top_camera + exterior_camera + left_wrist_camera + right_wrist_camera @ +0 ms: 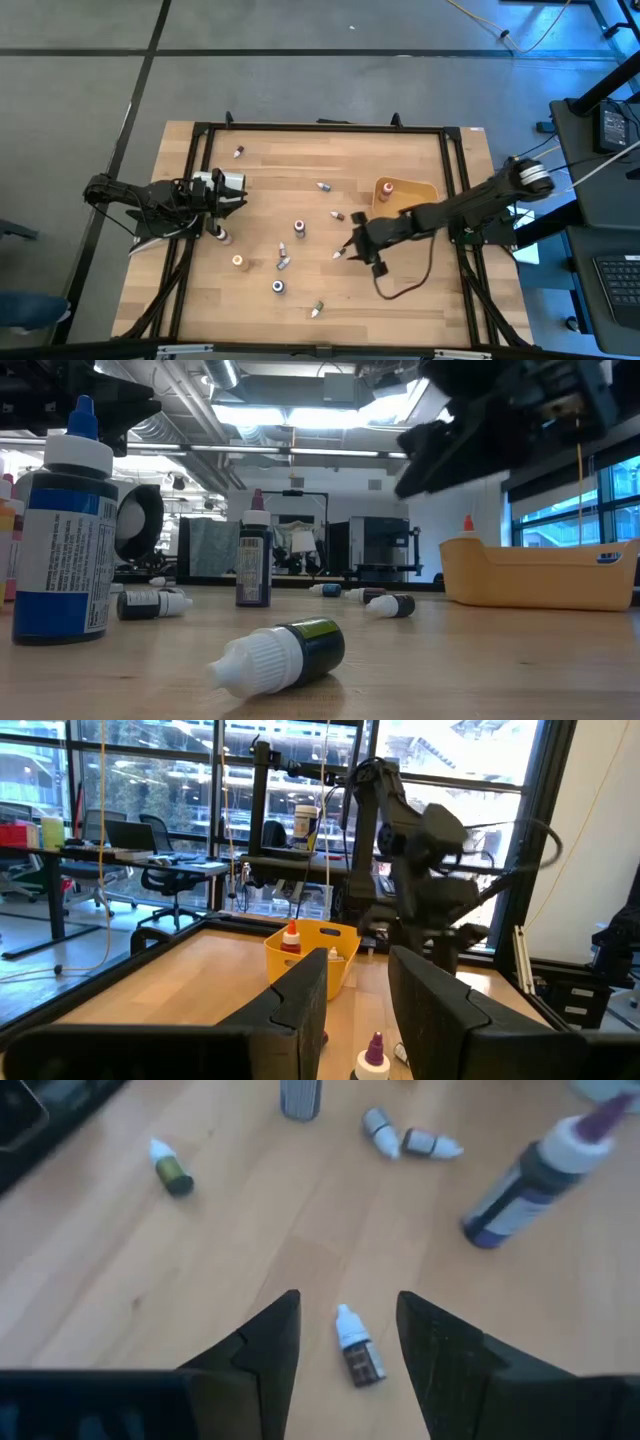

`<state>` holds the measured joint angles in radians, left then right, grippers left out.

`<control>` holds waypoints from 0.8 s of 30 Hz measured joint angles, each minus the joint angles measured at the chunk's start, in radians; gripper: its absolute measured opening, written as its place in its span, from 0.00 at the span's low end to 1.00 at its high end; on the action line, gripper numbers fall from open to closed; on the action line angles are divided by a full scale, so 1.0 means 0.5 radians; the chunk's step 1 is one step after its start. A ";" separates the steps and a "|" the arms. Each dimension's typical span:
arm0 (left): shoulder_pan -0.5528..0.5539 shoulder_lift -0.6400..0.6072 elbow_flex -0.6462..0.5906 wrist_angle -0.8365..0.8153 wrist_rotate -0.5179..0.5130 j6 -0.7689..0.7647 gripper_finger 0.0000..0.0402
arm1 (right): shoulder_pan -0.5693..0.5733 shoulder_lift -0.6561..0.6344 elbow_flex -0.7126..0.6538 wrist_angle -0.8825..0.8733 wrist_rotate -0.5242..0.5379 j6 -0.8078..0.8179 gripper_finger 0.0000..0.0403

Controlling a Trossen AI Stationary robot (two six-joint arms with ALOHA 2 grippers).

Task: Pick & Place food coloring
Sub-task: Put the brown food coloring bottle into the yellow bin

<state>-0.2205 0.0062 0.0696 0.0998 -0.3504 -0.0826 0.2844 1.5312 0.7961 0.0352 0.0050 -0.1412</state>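
1. Brown little bottle lies flat on the desk, between the spread fingers of the right end effector; closing off-centre could roll it away.
2. Purple-capped bottle nearby could be knocked.
3. Left end effector waits spread near the desk's left edge.

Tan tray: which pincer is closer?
Right. The right pincer hovers just beside the tan tray, open over a small bottle; the left pincer sits across the table.
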 joint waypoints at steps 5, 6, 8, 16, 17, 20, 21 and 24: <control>0.000 0.000 0.001 0.000 -0.001 0.000 0.26 | -0.023 0.291 0.172 -0.067 0.000 -0.055 0.42; 0.000 0.000 0.000 0.000 -0.001 0.000 0.26 | -0.030 0.341 0.204 -0.102 0.000 -0.058 0.42; 0.000 0.000 0.000 0.000 0.000 0.000 0.26 | -0.044 0.435 0.263 -0.168 0.001 -0.102 0.42; 0.000 0.000 0.001 0.000 0.000 0.000 0.26 | -0.084 0.640 0.348 -0.293 0.001 -0.158 0.42; 0.000 0.000 0.000 0.000 0.000 0.001 0.26 | -0.088 0.653 0.348 -0.302 0.000 -0.155 0.42; 0.000 0.000 0.001 0.000 0.000 0.001 0.26 | -0.092 0.657 0.349 -0.320 -0.002 -0.154 0.39; 0.000 0.000 0.000 0.000 0.000 0.001 0.26 | -0.092 0.657 0.349 -0.328 -0.002 -0.154 0.36; 0.000 0.000 0.001 0.000 0.000 0.029 0.26 | -0.091 0.657 0.349 -0.334 -0.008 -0.154 0.28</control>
<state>-0.2206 0.0062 0.0699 0.0998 -0.3504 -0.0682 0.2390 1.8599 0.9707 -0.1318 0.0008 -0.2180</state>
